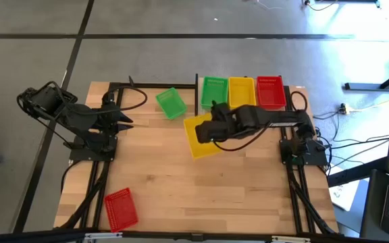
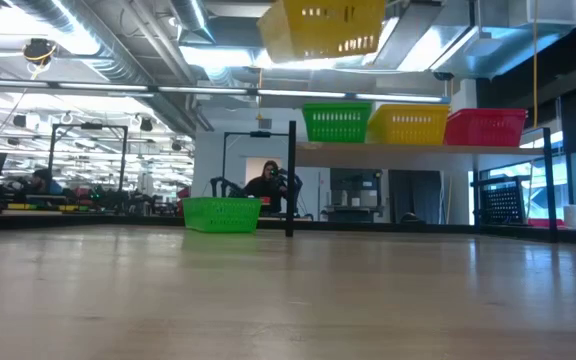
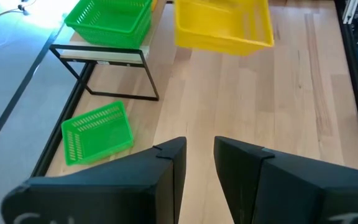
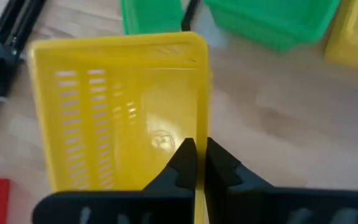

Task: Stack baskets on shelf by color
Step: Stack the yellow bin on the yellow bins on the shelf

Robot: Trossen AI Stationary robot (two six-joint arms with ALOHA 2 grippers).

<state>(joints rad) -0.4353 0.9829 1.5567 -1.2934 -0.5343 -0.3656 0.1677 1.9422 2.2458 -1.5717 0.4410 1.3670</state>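
Observation:
My right gripper (image 4: 200, 158) is shut on a yellow basket (image 1: 200, 137), which hangs high over the middle of the table, open side up, above the shelf's level in the low view. The shelf (image 2: 418, 148) at the far right carries a green basket (image 1: 214, 91), a yellow one (image 1: 242, 91) and a red one (image 1: 270, 92) side by side. Another green basket (image 1: 170, 102) rests bottom down on the table left of the shelf. A red basket (image 1: 121, 207) lies near the front left corner. My left gripper (image 3: 199, 155) waits open at the left. My right gripper pinches one side wall of the yellow basket at its rim (image 4: 200, 134). One finger (image 4: 184, 155) is inside the basket and the other (image 4: 221, 160) outside. The fingers come from above, slanting down. The basket is lifted clear of the table, slightly tilted.
A thin dark upright post (image 2: 291, 180) stands at the shelf's left end. The arms' black base frames (image 1: 90, 145) run along both table sides. Bare wood spreads across the middle and front of the table (image 1: 208, 196). A person (image 2: 268, 188) sits far behind the table.

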